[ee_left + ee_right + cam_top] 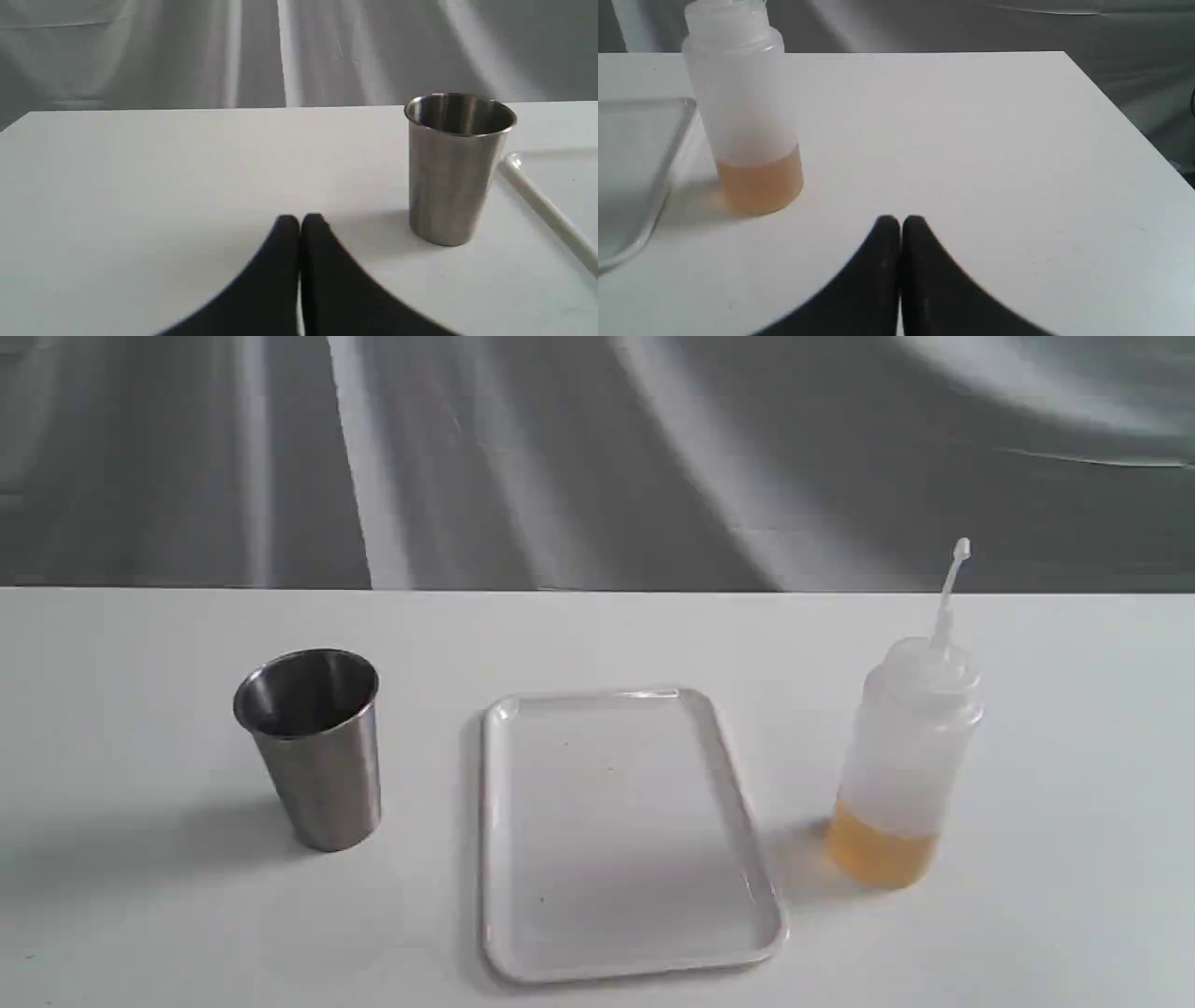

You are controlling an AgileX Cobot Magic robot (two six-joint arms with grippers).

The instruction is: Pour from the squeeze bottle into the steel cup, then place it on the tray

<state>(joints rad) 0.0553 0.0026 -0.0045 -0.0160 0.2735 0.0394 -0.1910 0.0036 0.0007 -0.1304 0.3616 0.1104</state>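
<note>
Squeeze bottle [901, 756] is noted upright on the table [1027, 933], just right of the tray [597, 696] and apart from it. Amber liquid fills only its lowest part. The nozzle points up with a slight lean; whether its tip is capped cannot be made out. The tray lies bare between the bottle and the steel cup [313, 747], which stands upright, well apart on the left.

Right gripper [900, 226]: fingers pressed together, nothing held, raised well above the table, short of the bottle. Left gripper [300, 224]: likewise closed and empty, near the cup.

Step judged: approach and grasp of the bottle, not yet begun. The jaws should be opened wider than the body before closing in. The grip is best taken mid-body, above the liquid line. The walls are expected to yield, so pressure should be kept light until the nozzle is over the cup.
</note>
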